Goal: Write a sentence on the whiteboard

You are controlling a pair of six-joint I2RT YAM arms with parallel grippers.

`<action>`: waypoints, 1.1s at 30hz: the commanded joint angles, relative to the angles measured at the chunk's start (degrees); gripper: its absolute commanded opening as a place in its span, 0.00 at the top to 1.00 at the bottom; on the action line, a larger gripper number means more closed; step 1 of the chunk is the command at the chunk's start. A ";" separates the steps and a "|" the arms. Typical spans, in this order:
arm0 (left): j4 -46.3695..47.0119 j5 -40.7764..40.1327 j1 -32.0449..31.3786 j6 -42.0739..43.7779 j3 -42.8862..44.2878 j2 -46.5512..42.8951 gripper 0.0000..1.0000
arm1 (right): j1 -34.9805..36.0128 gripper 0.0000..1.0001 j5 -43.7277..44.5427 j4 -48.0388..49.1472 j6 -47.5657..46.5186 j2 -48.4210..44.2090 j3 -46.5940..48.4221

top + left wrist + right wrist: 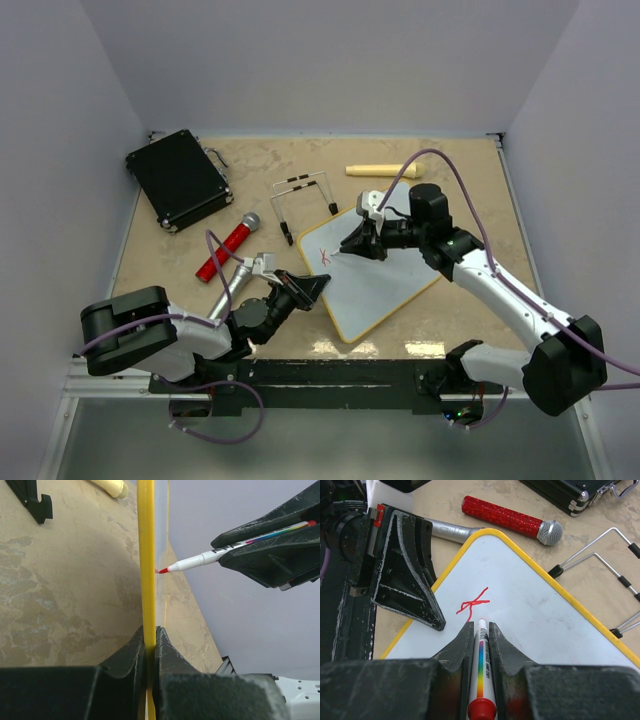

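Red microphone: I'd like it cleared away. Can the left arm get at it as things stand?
Probably not yet. The red microphone lies uncovered near it, but the left gripper is shut on the edge of the whiteboard and would have to let go first.

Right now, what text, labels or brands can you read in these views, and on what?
"K": one rough red handwritten letter on the white glossy whiteboard with a yellow frame; nothing else written yet.
Dark print on the white marker with a rainbow band: too small to read.
Marks on the silver metal cylinder: blurred, unreadable.
No other text.
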 commanded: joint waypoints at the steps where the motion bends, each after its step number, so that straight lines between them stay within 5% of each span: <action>1: 7.39 1.24 -0.12 2.22 -0.46 0.26 1.00 | 0.49 1.00 1.04 2.28 0.84 0.41 0.00; 16: 7.30 1.24 -0.12 2.31 -0.46 0.43 1.00 | 0.57 1.00 9.92 2.10 1.54 -0.64 0.35; 33: 7.91 1.76 -0.12 2.40 0.07 1.40 1.00 | 1.63 1.00 2.98 3.16 1.37 1.47 0.79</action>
